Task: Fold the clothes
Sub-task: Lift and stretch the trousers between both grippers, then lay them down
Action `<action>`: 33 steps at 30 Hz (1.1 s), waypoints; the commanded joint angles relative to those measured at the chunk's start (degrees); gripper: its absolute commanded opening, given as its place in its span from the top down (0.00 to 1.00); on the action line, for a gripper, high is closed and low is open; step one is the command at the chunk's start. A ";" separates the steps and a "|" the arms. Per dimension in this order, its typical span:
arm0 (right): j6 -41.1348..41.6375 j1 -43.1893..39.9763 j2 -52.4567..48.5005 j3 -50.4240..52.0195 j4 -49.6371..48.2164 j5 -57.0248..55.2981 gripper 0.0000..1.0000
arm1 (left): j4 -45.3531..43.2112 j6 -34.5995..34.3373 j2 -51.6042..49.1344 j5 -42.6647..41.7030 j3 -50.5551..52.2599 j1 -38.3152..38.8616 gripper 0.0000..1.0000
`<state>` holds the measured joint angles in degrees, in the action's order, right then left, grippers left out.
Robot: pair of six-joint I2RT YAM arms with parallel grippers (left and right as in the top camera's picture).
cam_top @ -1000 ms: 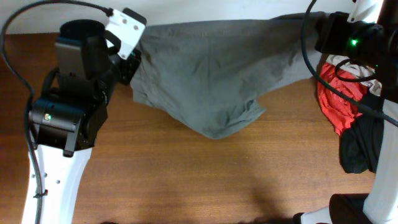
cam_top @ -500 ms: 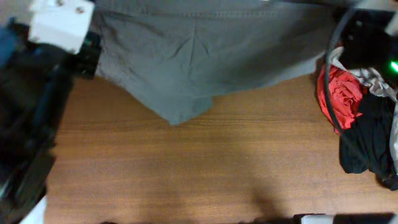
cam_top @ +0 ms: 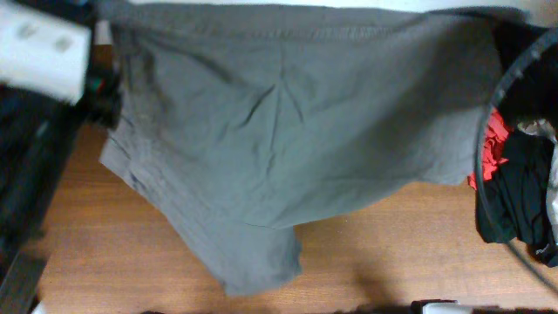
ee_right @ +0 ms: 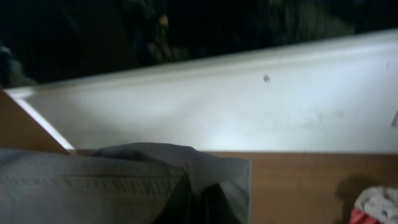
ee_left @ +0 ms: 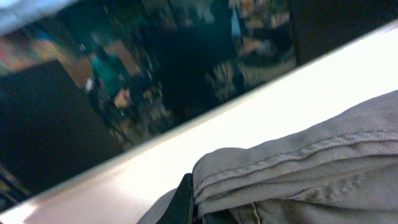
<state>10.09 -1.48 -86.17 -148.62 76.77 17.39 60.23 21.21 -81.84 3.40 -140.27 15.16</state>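
Now the shorts (cam_top: 279, 148) hang higher than before, left gripper (ee_left: 191, 208) and right gripper (ee_right: 196, 200) clamped on their waistband; open table (cam_top: 392, 253) beneath the hem.

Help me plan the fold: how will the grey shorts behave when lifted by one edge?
Probably floppy: the grey shorts drape in soft creases, one leg sagging toward the table. Likely light, as the cloth looks thin. The stitched edge looks thicker, so it may bend less readily.

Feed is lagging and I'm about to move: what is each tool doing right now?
Left tool: closed, holding the grey shorts by a seamed edge.
Right tool: closed, holding the same shorts at the other end.
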 commanded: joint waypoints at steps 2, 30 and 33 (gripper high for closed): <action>-0.22 -0.81 -8.48 0.55 -0.57 -2.58 0.96 | -1.70 -1.42 -10.95 1.31 -0.09 -1.81 1.00; -3.89 2.54 -14.08 1.05 18.91 -2.58 0.96 | 24.94 2.84 -22.29 -3.26 -9.38 -0.52 0.98; -3.89 6.82 -14.45 5.75 20.55 -2.36 0.96 | 29.18 2.86 -22.29 -3.26 -9.03 -0.52 0.94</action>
<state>6.85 1.10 -99.61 -146.98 96.82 14.98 87.31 23.44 -104.57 0.78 -149.03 14.68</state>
